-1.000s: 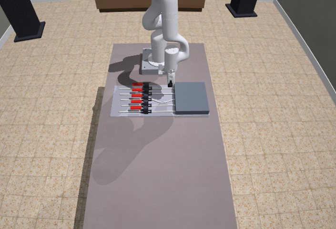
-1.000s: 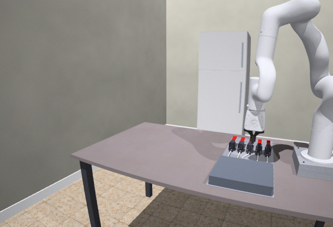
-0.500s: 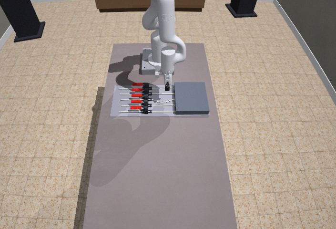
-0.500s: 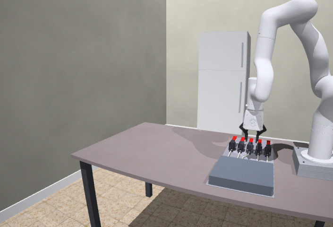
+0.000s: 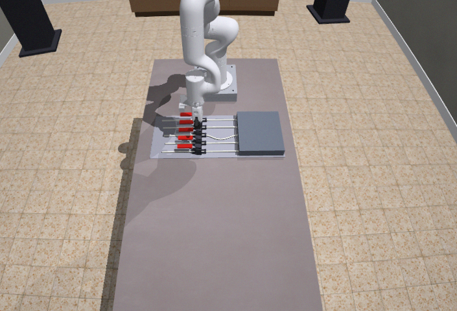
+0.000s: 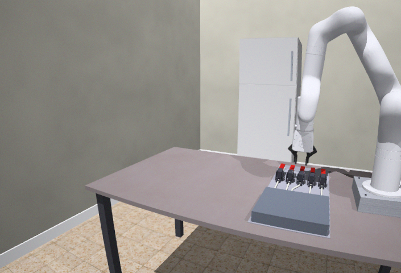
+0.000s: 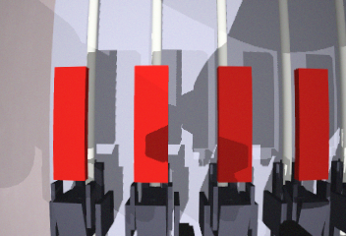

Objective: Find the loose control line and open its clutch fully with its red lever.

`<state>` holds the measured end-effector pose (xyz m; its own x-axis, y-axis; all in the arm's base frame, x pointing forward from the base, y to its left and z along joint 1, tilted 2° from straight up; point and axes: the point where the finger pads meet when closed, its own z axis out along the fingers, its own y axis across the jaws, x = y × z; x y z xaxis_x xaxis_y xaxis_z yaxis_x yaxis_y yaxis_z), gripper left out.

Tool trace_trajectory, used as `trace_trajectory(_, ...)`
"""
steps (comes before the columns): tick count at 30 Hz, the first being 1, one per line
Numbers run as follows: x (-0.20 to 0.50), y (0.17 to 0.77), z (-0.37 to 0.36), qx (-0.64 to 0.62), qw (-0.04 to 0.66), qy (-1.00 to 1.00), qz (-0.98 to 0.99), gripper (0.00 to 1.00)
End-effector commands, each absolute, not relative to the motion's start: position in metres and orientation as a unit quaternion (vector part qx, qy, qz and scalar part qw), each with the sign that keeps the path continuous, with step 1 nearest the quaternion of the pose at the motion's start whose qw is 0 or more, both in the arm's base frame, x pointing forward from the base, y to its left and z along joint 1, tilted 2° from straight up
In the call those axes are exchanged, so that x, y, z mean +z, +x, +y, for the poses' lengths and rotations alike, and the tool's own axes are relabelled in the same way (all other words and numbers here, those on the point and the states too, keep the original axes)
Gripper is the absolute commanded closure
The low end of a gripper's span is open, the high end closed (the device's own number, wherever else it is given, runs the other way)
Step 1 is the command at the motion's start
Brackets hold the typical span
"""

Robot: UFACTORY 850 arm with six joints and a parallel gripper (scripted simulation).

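The grey console (image 5: 260, 131) (image 6: 290, 207) has five pale lines running from it through black clutches. The middle line (image 5: 220, 138) (image 6: 295, 187) bends between console and clutch; the other four look straight there. Five red levers lie down flat, pointing away from the console, among them the middle lever (image 5: 185, 129) (image 6: 302, 168). The wrist view shows four levers, including one at the left (image 7: 70, 123) and one at the right (image 7: 312, 123); the fifth is outside it. My gripper (image 6: 301, 164) is partly open and empty, pointing down above the lever row.
The console and clutches stand on a pale base plate (image 5: 218, 154) on the table (image 5: 218, 219) (image 6: 174, 180). The arm's metal base block (image 5: 219, 96) (image 6: 374, 205) stands beside the plate. The black clutches form a close row beside the levers.
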<state>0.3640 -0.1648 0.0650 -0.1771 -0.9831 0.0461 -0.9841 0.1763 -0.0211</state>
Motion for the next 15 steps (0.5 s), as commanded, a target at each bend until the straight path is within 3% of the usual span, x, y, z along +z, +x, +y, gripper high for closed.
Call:
trace_trajectory(1, 0.057, 0.353, -0.219, 0.015, 0.004, 0.643, -0.765, 0.48)
trace_trajectory(15, 0.038, 0.342, -0.246, 0.015, 0.003, 0.643, -0.765, 0.48)
